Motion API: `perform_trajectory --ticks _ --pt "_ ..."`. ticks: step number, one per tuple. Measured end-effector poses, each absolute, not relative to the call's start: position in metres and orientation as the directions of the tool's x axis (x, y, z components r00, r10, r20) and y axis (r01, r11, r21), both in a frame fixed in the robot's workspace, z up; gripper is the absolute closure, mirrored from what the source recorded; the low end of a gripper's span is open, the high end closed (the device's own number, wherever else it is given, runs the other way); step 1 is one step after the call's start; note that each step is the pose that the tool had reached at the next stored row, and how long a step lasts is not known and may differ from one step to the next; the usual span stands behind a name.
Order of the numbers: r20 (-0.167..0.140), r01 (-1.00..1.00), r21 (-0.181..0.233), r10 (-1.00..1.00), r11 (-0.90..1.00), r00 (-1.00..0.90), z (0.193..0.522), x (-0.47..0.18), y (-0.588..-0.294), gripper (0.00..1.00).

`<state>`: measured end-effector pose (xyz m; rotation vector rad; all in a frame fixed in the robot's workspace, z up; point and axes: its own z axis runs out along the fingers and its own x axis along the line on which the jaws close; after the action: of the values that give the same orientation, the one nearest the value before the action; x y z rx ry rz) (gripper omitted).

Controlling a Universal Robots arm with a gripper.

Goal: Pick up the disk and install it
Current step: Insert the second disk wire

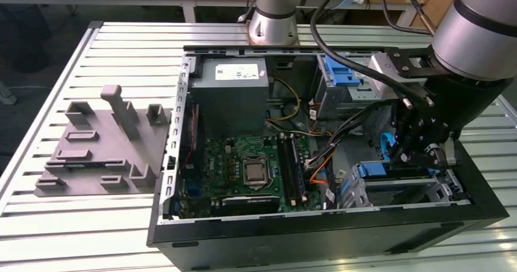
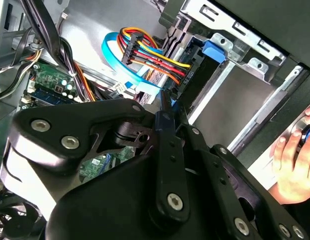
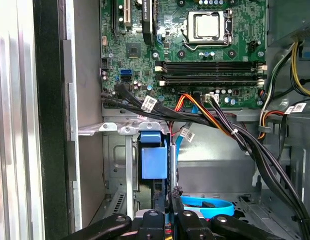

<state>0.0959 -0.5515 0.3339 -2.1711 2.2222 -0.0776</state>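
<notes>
The hand point(image 1: 420, 154) is down inside the open PC case point(image 1: 323, 238), over at about 3 o'clock from the motherboard point(image 1: 242, 169) in the exterior view. It's closed and empty; the disk point(image 1: 386, 146) sits on edge in the drive cage, so you mostly get one blue rail. In the first wrist view the disk point(image 3: 172, 165) is a thin edge-on strip in the metal drive cage, just beside the blue latch piece point(image 3: 150, 162). The bundle of coloured cables point(image 2: 150, 55) sits close by in the second wrist view (a person's fingers point(image 2: 287, 150) are out past the case wall there too). The grey power supply point(image 1: 234, 96) is around 10 o'clock from the hand. On the slatted counter point(image 1: 81, 223), a grey plastic fixture point(image 1: 97, 145) sits at 9 o'clock from the case.
</notes>
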Motion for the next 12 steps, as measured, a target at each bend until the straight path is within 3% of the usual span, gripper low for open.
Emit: perform_trajectory --ticks 12 --pt "0.01 -0.998 -0.059 -1.0 0.023 -0.024 0.3326 0.0966 -0.5534 0.83"
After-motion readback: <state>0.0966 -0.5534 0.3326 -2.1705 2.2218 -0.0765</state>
